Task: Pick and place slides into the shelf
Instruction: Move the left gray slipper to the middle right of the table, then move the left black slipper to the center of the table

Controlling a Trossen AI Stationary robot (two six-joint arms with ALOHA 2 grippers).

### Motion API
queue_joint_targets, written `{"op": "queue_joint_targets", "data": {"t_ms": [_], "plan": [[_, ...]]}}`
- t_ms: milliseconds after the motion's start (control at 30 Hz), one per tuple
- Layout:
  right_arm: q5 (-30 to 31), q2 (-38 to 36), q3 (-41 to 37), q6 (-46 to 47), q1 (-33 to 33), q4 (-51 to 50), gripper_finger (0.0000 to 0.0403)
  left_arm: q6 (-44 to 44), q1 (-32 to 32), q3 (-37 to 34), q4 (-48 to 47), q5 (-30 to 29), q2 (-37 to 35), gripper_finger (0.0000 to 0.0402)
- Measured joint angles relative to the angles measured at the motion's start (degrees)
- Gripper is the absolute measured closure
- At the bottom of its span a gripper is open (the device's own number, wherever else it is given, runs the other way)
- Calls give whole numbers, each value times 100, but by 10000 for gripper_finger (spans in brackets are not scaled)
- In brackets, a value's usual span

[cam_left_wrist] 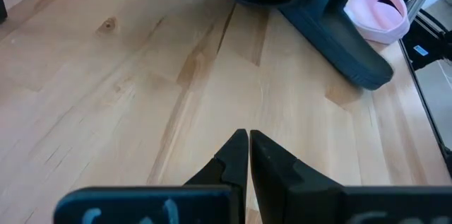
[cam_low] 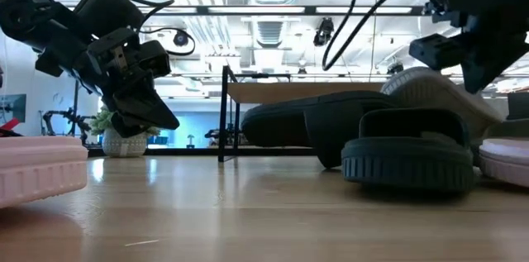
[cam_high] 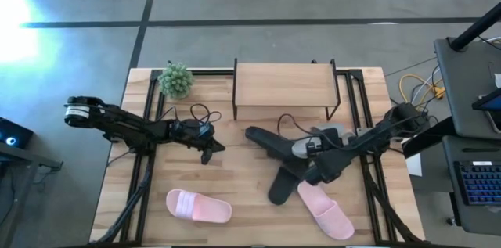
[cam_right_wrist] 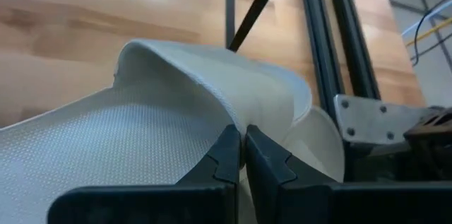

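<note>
**Position.** The pale grey-white slide point(cam_right_wrist: 141, 132) is on the right half of the table point(cam_high: 235, 171), in front of the right end of the shelf point(cam_high: 283, 84). It sits in a heap of slides. The low view shows it raised and tilted, its sole over a black slide point(cam_low: 409, 159).

**Tool state.** The right gripper point(cam_right_wrist: 242, 139) has its fingers pressed together at the edge of the slide's strap and appears to pinch that edge. The left gripper point(cam_left_wrist: 248, 139) is pressed together with nothing in it. It hangs over bare wood left of centre.

**Failure risks.**
- The hold is on a thin strap edge only. The slide may swing, twist or slip free during the lift.
- The slide overlaps the black slide. Lifting may drag that slide, or the second black slide point(cam_high: 280, 189), towards the pink slide point(cam_high: 325, 210) near the front right corner.
- A hanging slide may strike the black frame of the shelf on approach.

**Orientation.** In the high view, the arm hides most of the slide. Its long axis seems to lie slantwise to the back edge of the table. The toe direction cannot be told.

**Other items.** A second pink slide point(cam_high: 200, 206) lies near the front edge, left of centre.
</note>
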Motion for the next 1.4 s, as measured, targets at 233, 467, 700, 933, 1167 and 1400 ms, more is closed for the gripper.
{"op": "queue_joint_targets", "data": {"t_ms": [233, 467, 700, 933, 1167, 1400], "plan": [[-255, 56, 426, -814, 56, 185, 360, 0, 0, 2, -7, -13, 7, 400], [-878, 16, 473, -1144, 57, 244, 275, -3, 0, 2, -7, -13, 9, 400], [-1122, 9, 835, -1731, 386, 184, 221, -26, -4, 2, -7, -13, 9, 400], [-104, 14, 1639, -2489, 888, 298, 207, -155, -4, 2, 17, -11, 9, 400], [305, 137, 2013, -3985, 872, 808, 207, -171, -4, 76, 17, 16, 9, 400], [477, 234, 1860, -4621, 624, 1513, 207, -442, -25, 276, 24, 386, 9, 400]]}}
